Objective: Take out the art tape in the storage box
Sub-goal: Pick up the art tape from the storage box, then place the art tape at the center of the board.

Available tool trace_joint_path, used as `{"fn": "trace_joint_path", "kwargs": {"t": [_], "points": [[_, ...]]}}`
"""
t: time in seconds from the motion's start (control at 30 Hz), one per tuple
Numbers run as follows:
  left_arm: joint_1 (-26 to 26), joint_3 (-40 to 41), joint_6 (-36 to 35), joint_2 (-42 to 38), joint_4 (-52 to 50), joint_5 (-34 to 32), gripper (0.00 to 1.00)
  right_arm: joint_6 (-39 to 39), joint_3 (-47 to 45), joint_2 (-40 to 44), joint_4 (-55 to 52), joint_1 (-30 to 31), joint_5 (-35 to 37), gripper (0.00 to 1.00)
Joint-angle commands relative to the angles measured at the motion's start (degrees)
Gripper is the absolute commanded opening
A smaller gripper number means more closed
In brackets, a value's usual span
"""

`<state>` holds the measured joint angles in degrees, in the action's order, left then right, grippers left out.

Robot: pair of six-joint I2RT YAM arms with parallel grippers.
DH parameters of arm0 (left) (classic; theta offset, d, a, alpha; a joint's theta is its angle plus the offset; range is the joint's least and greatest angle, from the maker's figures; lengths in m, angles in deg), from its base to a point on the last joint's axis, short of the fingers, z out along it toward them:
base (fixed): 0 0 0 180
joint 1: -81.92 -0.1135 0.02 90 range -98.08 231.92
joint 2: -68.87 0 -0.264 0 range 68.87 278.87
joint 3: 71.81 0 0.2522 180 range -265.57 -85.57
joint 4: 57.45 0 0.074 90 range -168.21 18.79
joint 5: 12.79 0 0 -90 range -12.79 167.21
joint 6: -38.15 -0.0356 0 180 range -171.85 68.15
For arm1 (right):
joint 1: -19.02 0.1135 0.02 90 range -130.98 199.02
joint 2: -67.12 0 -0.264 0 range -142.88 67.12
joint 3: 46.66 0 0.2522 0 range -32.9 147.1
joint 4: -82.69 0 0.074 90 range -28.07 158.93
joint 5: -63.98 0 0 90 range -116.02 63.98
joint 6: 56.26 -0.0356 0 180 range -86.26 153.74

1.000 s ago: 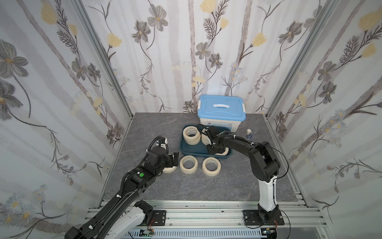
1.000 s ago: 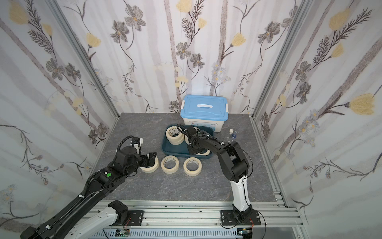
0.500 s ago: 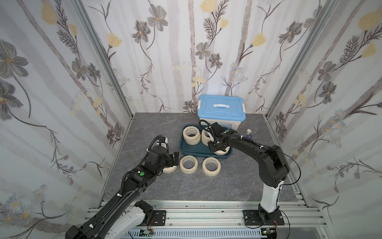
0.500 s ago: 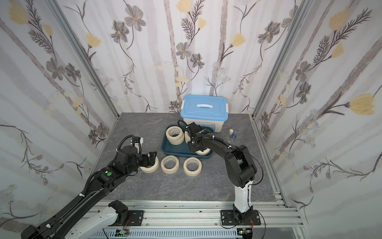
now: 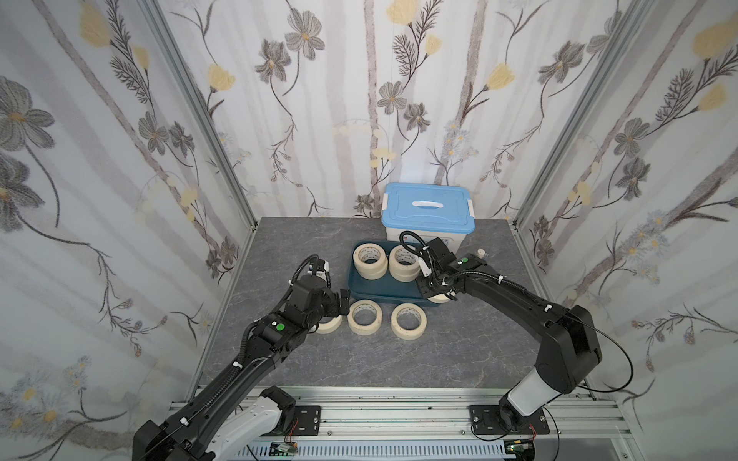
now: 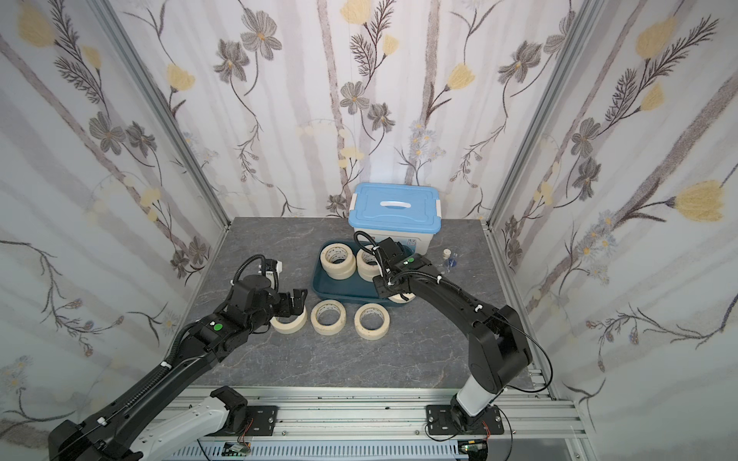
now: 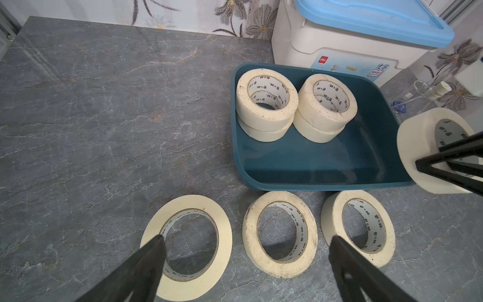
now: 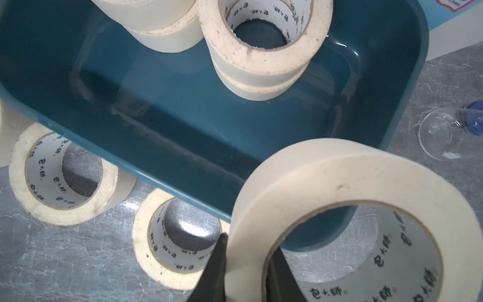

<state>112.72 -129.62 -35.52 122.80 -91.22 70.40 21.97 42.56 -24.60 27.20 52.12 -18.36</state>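
Cream roll, printed white core, in tight right jaws; left jaws wide.

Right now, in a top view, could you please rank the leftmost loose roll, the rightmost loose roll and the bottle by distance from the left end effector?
1. Leftmost loose roll, partly under the left end effector.
2. Rightmost loose roll, in front of the tray.
3. Bottle, far right, beside the bin.

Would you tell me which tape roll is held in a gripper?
The roll pinched in the right gripper at the teal tray's corner; three rolls lie flat on the table, four rolls sit stacked in the tray.
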Motion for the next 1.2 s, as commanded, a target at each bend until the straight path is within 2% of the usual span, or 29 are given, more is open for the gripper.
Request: {"fn": "trace_joint_path", "kwargs": {"t": [0.0, 0.7, 1.17], "points": [[-0.06, -0.75, -0.96, 0.45, 1.51, 0.04, 1.0, -0.44, -2.13, 3.8, -0.97, 0.04, 1.3, 0.16], [-0.05, -1.21, -1.55, 2.53, 2.87, 0.47, 1.0, -3.48, -17.87, 14.41, -0.09, -0.68, -2.9, 0.16], [-0.07, -1.21, -1.13, 2.7, 2.69, 0.57, 1.0, -4.19, -21.5, 11.2, 5.37, -0.67, -3.43, 0.16]]}}
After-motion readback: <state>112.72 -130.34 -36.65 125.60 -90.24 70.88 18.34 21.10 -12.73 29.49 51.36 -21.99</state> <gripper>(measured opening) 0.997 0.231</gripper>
